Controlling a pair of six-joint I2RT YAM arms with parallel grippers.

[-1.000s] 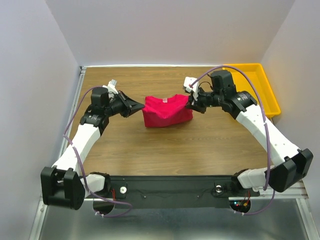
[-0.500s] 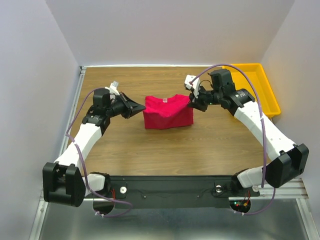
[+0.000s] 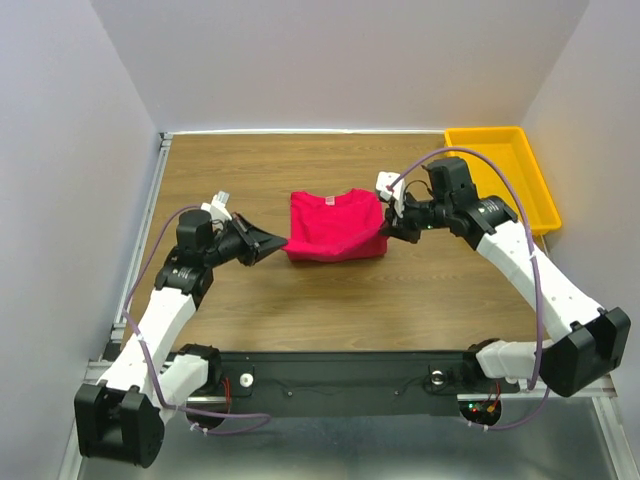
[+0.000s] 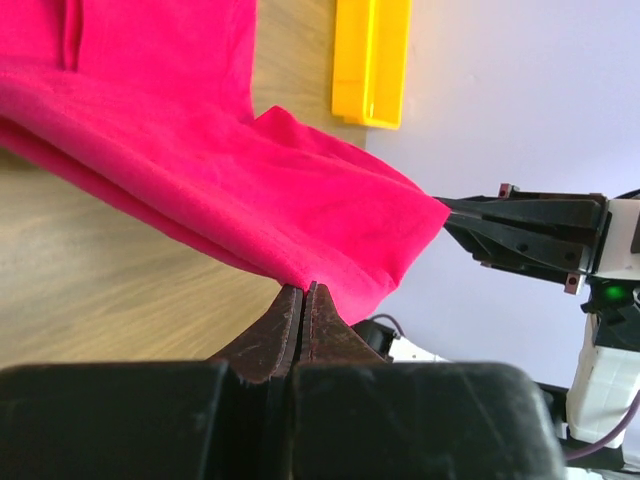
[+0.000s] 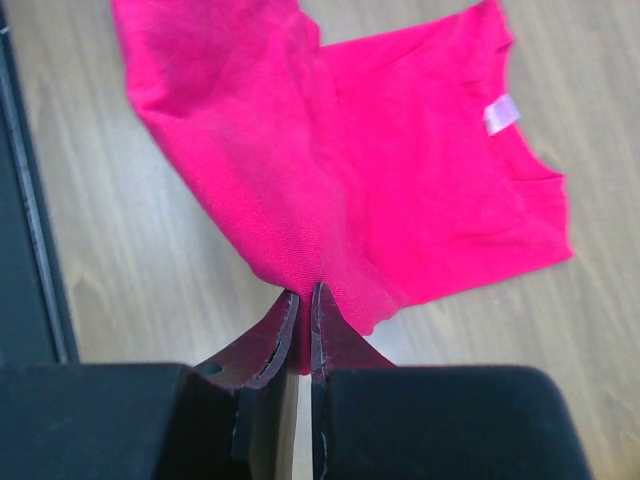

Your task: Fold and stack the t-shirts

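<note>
A crimson-pink t-shirt (image 3: 335, 226) lies partly folded in the middle of the wooden table, collar and white neck label (image 5: 500, 113) toward the far side. My left gripper (image 3: 281, 243) is shut on the t-shirt's near left edge; in the left wrist view the cloth (image 4: 250, 190) rises from its closed tips (image 4: 304, 290). My right gripper (image 3: 386, 234) is shut on the near right edge, with fabric (image 5: 330, 170) pinched between its tips (image 5: 304, 293). The near edge hangs stretched between the two grippers, lifted off the table. The right gripper (image 4: 450, 212) also shows in the left wrist view.
A yellow tray (image 3: 523, 172) stands at the back right corner of the table, also seen as a yellow rim (image 4: 372, 60) in the left wrist view. Grey walls close in the table on three sides. Bare wood (image 3: 400, 290) lies in front of the t-shirt.
Both grippers have pulled the t-shirt's held edge toward the near side, the left arm moving back and down. The cloth now spreads flatter and wider than a second ago.
</note>
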